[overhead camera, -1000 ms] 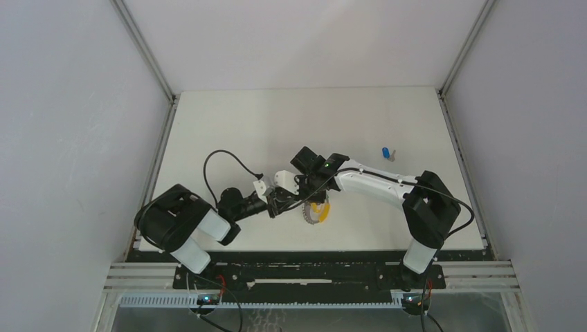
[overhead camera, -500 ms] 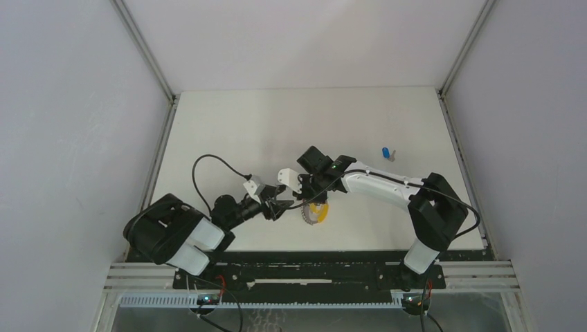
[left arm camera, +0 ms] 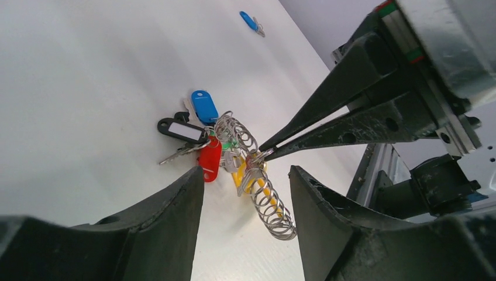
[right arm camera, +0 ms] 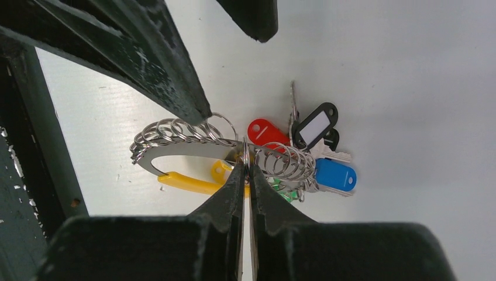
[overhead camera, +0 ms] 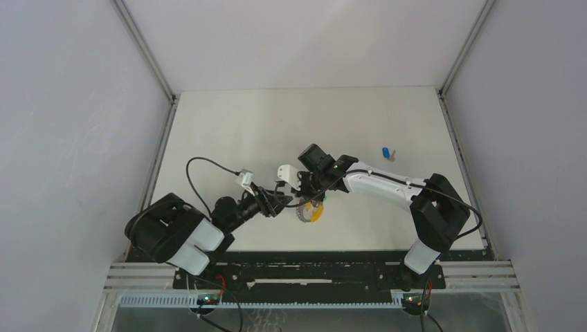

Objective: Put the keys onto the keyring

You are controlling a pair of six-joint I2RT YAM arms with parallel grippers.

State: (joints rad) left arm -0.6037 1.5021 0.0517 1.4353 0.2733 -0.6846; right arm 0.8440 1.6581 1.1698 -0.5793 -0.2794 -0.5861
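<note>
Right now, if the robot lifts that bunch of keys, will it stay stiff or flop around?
Probably floppy: the keyring is many loose rings with tagged keys attached, so they would likely dangle and swing. The right gripper pinches only thin metal, so it might twist or slip.

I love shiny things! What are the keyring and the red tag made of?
The keyring looks like polished silver metal: its looped rings glint and mirror the light. The red tag looks like smooth plastic, evenly coloured with a soft gloss, though that's a guess.
</note>
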